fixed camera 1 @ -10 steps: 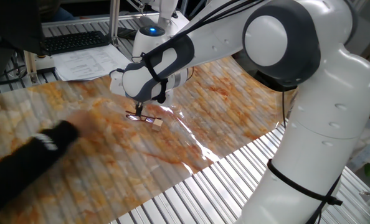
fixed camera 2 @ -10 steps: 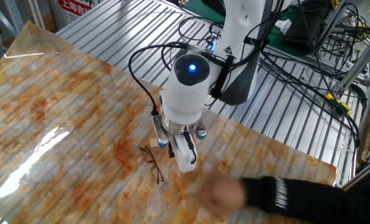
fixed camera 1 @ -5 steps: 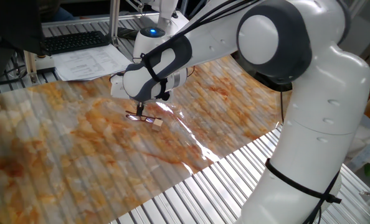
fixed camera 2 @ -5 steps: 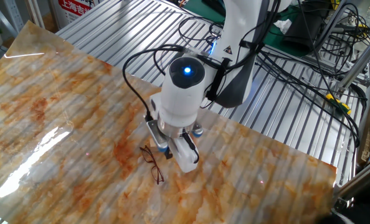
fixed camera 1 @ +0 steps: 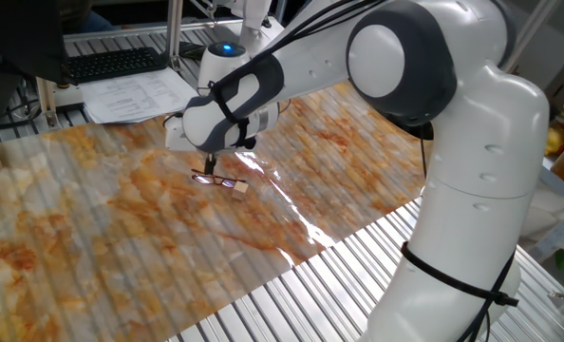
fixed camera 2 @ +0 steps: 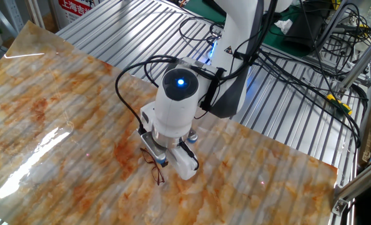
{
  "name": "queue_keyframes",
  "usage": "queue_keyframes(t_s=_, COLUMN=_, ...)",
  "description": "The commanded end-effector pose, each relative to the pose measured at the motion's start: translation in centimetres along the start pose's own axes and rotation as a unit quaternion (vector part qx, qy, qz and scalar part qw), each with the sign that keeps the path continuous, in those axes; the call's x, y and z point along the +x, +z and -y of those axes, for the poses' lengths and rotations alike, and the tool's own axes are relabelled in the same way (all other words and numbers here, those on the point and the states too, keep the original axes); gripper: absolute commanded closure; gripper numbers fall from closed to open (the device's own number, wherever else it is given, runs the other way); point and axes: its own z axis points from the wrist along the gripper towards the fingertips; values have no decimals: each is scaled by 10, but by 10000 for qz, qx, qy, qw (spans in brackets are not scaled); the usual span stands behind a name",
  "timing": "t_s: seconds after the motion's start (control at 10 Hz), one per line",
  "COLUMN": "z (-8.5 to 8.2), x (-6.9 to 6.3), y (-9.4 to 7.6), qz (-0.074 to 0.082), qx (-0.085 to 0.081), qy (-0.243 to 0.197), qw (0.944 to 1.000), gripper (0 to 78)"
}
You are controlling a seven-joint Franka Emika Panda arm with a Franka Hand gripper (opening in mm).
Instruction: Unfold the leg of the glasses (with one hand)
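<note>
Glasses: You see the glasses (fixed camera 1: 213, 179) lying flat on the surface (fixed camera 1: 92, 237), right under the end effector. They are small, thin and dark. In the other fixed view most of the glasses (fixed camera 2: 155, 169) show beside the robot's hand, with both rims in view.

Leg: You can spot one thin dark wire beside the robot's hand in the other fixed view; this looks like the leg (fixed camera 2: 159, 178). It lies on the surface. You cannot tell whether it is folded in or swung out, because it is too small.

End effector: The end effector (fixed camera 1: 209, 167) points straight down, with its tips at the glasses. In the other fixed view the end effector (fixed camera 2: 163, 160) sits beside the frame and leaves most of it in view. The fingers are together, but you cannot tell if they pinch the wire.

Cube: A small tan wooden cube (fixed camera 1: 238, 188) sits just beside the glasses, on the side nearer the arm's base.

Surface: The surface is a shiny sheet with orange and grey marble swirls. It lies on a ribbed metal table (fixed camera 2: 142, 25).

Arm: You see the big white arm (fixed camera 1: 472, 171) bending over from the table's edge.

Around: A keyboard (fixed camera 1: 116, 63) and some papers (fixed camera 1: 140, 95) lie past the far edge.
</note>
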Motion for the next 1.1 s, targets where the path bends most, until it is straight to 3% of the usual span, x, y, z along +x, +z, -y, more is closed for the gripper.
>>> queue_keyframes(t_s=0.1, z=-3, x=-7, y=-3, qz=-47, qx=42, qy=-273, qw=9996, gripper=776)
queue_keyframes(t_s=0.2, z=-4, x=-9, y=-3, qz=-60, qx=51, qy=-354, qw=9993, gripper=776)
queue_keyframes(t_s=0.3, z=-4, x=-9, y=-3, qz=-60, qx=51, qy=-354, qw=9993, gripper=1)
queue_keyframes(t_s=1.1, z=-4, x=-9, y=-3, qz=-60, qx=51, qy=-354, qw=9993, gripper=1)
